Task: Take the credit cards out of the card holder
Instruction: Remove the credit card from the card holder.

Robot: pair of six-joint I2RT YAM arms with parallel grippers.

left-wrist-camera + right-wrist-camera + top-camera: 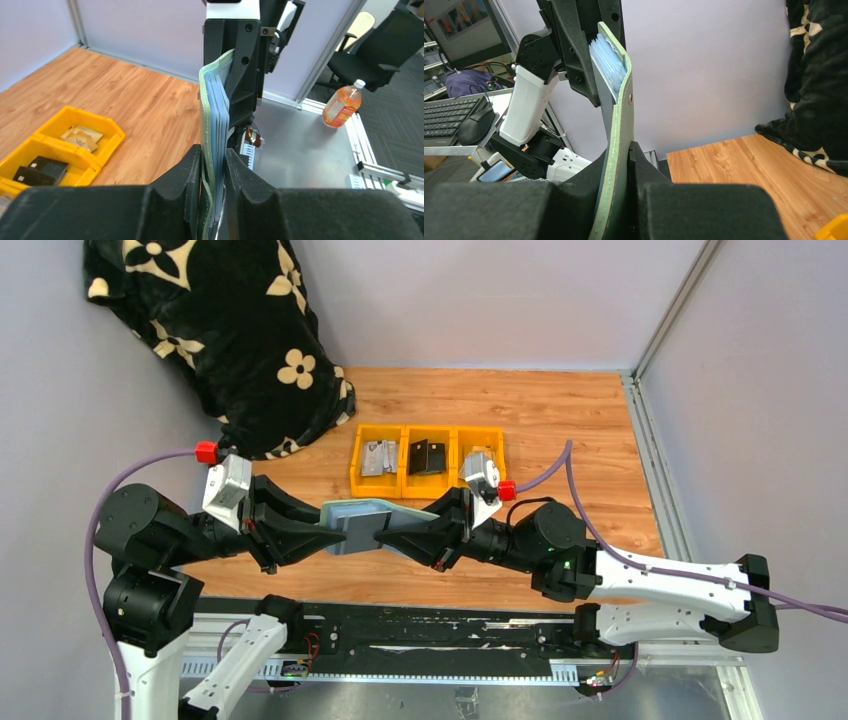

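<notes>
Several cards are showing outside the card holder (362,523), so extraction is looking already under way. Left gripper (333,530) and right gripper (388,532) are each clenching an opposite end, holding it airborne just on the near side of the yellow bins (428,490). Wrist views are showing blue plastic sleeves stacked inside it; top view isn't resolving them

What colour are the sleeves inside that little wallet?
The thin stacked sleeves are light blue, best seen in the left wrist view.
</notes>
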